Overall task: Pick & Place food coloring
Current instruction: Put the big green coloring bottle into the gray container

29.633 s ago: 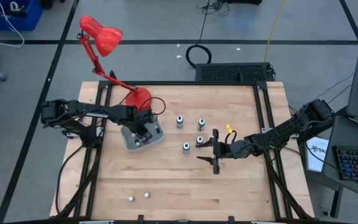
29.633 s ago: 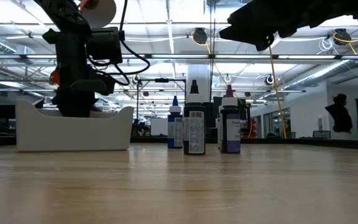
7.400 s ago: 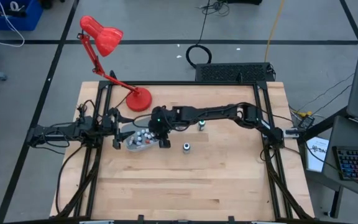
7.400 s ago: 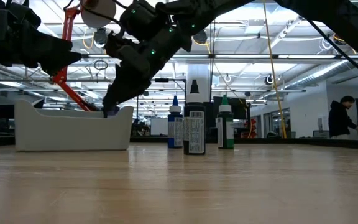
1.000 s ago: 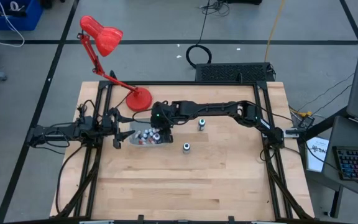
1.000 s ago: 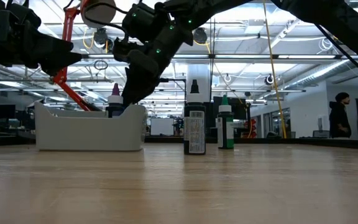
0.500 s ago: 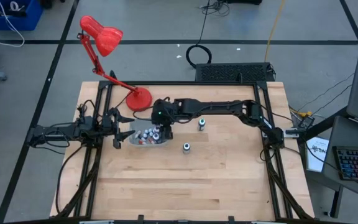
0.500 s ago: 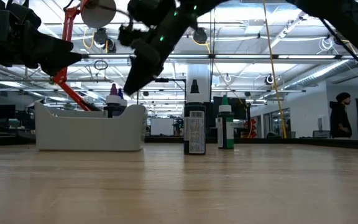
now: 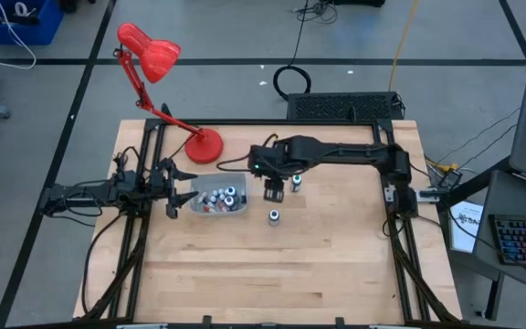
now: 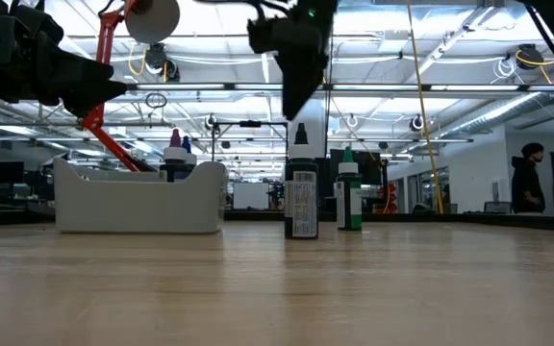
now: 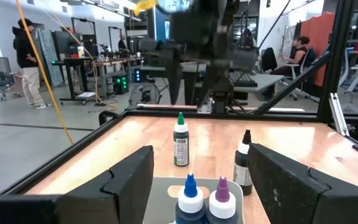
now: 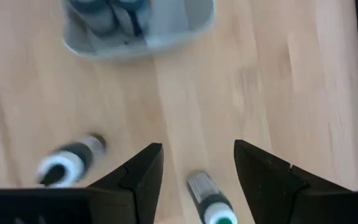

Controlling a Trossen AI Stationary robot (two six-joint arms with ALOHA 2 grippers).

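I noted the right claw (image 9: 274,193) over the middle of the table (image 9: 318,274), between the grey tray (image 9: 218,209) and the two bottles left outside it; its fingers (image 12: 272,177) stood spread apart with nothing between them, bare wood and the green-capped bottle below showing in the gap in the right wrist view. The green-capped food coloring bottle (image 9: 295,182) stood upright just beside that claw, on its far side, and the dark black-capped bottle (image 9: 273,217) stood upright a little nearer the front edge, apart from the claw. In the low view I read these same two as the black-capped bottle (image 10: 301,189) and the green one (image 10: 349,195), side by side and not touching. The tray held several bottles packed close together, white caps showing from above (image 9: 229,191); the left wrist view showed a blue-tipped one (image 11: 190,198) and a purple-tipped one (image 11: 220,200) standing next to each other inside it. The left claw (image 9: 173,187) sat at the left edge of the table, just beside the tray's short end, its fingers (image 11: 129,180) wide apart and empty. A red desk lamp (image 9: 158,64) stood at the far left corner, its base behind the tray.
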